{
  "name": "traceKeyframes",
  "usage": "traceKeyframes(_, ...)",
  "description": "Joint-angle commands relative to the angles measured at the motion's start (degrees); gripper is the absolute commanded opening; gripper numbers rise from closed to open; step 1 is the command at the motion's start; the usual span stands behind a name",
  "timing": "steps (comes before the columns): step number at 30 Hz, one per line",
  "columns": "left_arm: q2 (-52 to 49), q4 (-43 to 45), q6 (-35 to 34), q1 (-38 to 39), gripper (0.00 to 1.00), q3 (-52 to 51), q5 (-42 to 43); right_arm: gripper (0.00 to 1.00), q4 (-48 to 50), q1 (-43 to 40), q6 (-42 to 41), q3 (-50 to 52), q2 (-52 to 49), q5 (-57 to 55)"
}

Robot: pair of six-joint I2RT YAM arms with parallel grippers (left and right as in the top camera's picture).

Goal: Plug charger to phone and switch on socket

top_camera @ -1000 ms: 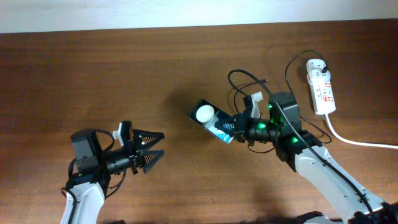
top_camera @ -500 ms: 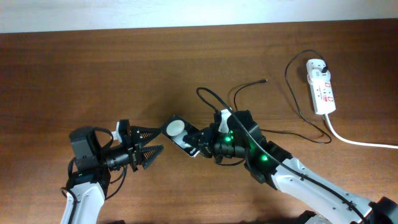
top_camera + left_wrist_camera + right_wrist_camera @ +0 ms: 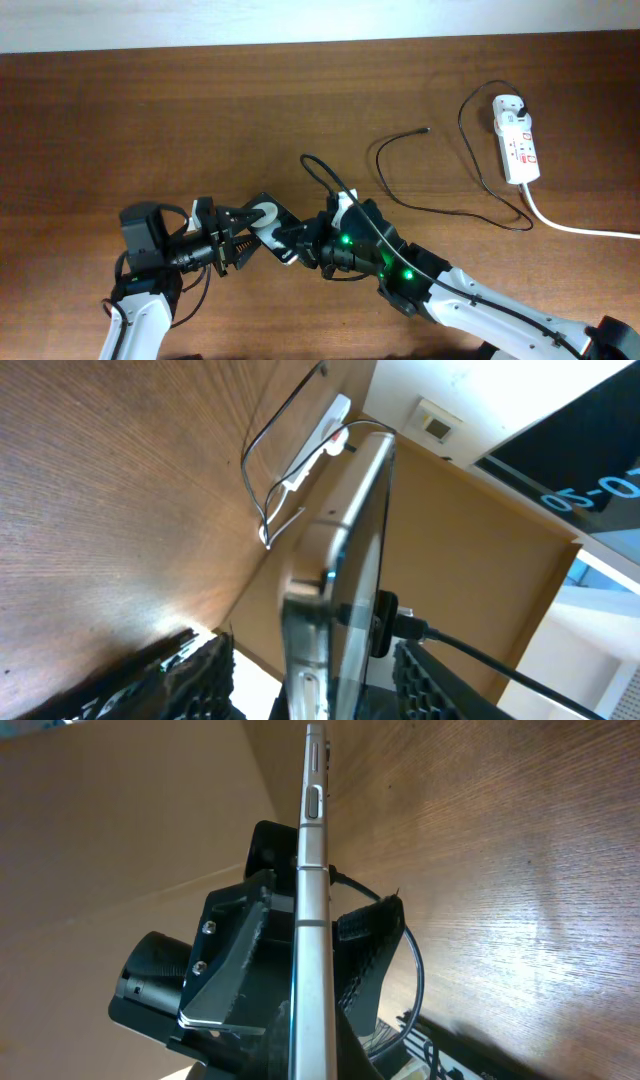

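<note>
Phone [image 3: 264,216] is raised with its broad face up above the table [image 3: 150,120], a little left of its middle. Your right gripper [image 3: 291,243] clamps one end of it. The other end, with the white round patch, points at your left gripper [image 3: 240,240]. The left jaws are spread and straddle that end. In the left wrist view the phone stands between the two fingers [image 3: 190,660] with a gap showing, so there is no grip there. Charger [image 3: 455,212] lies well apart, looped on the right half of the table. Its connector tip [image 3: 427,130] lies free on the wood toward the far edge. Its black plug [image 3: 522,103] sits at the far end of the socket [image 3: 517,140] by the far right corner. The socket's red marks are too small to read. The white cord [image 3: 580,229] runs off the right edge.
</note>
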State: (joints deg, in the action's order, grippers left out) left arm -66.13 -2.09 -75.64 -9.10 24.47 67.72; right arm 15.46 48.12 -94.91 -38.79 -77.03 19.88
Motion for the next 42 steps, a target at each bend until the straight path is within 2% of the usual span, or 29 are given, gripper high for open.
traceKeyframes(1, -0.1, 2.6, -2.7, 1.5, 0.50, -0.2, -1.6, 0.04, 0.9, 0.8, -1.7, -0.6, 0.8, -1.1)
traceKeyframes(4, -0.1, 8.0, -6.0, 1.5, 0.43, -0.2, -2.2, 0.04, 0.9, 1.9, -5.0, -0.6, 0.8, -1.2)
traceKeyframes(6, -0.1, 8.7, -6.2, 1.5, 0.38, -0.2, -2.2, 0.04, 0.9, 2.2, -5.7, -0.6, 0.7, -1.8)
traceKeyframes(8, -0.1, 8.7, -6.2, 1.5, 0.29, -0.2, -2.3, 0.04, 1.0, 2.2, -6.6, -0.6, 0.7, -1.5)
traceKeyframes(14, -0.1, 8.7, -6.2, 1.5, 0.22, -0.2, -3.6, 0.04, 1.1, 3.3, -6.6, -0.6, 0.7, -1.8)
traceKeyframes(16, -0.1, 8.7, -6.2, 1.5, 0.21, -0.2, -3.7, 0.04, 0.9, 3.3, -8.9, -0.6, 0.7, -1.9)
traceKeyframes(20, -0.1, 8.8, -8.6, 1.6, 0.22, -0.2, -3.6, 0.04, 1.1, 3.3, -10.6, -0.6, 0.5, -2.6)
traceKeyframes(25, -0.1, 9.0, -10.7, 5.7, 0.24, -0.2, -6.6, 0.04, 1.3, 3.3, -10.6, -0.6, -1.4, -2.6)
traceKeyframes(26, -0.1, 9.0, -11.0, 6.0, 0.21, -0.2, -6.7, 0.04, 1.3, 3.3, -10.6, -0.6, -1.5, -2.6)
traceKeyframes(30, -0.1, 8.9, -11.0, 6.0, 0.00, -0.2, -7.8, 0.04, 1.3, 3.3, -10.6, -0.6, -1.5, -2.6)
traceKeyframes(34, -0.1, 8.9, -10.5, 6.0, 0.00, -0.2, -9.8, 0.13, -1.0, 3.2, -10.3, -0.6, -1.5, -2.6)
traceKeyframes(35, -0.1, 9.0, -8.1, 6.0, 0.00, -0.2, -10.8, 0.14, -2.4, 3.2, -10.0, -0.6, -1.5, -3.3)
traceKeyframes(36, -0.1, 8.9, -5.3, 6.0, 0.00, -0.2, -11.4, 0.17, -3.3, 3.2, -7.0, -0.6, -1.5, -4.8)
traceKeyframes(38, -0.1, 8.9, 2.8, 6.0, 0.00, -0.2, -11.4, 0.28, -3.5, 2.9, 7.8, -0.6, -1.5, -8.0)
traceKeyframes(39, -0.1, 8.9, 5.7, 6.0, 0.00, -0.2, -11.4, 0.35, -3.7, 2.1, 15.6, -0.6, -1.5, -8.1)
traceKeyframes(41, -0.1, 7.9, 8.8, 6.0, 0.00, -0.2, -11.4, 0.53, -7.0, 0.0, 25.3, -0.6, -1.4, -8.1)
traceKeyframes(42, -0.1, 6.3, 10.9, 6.0, 0.00, -0.2, -11.4, 0.57, -9.5, -1.3, 28.2, -0.6, -1.4, -8.2)
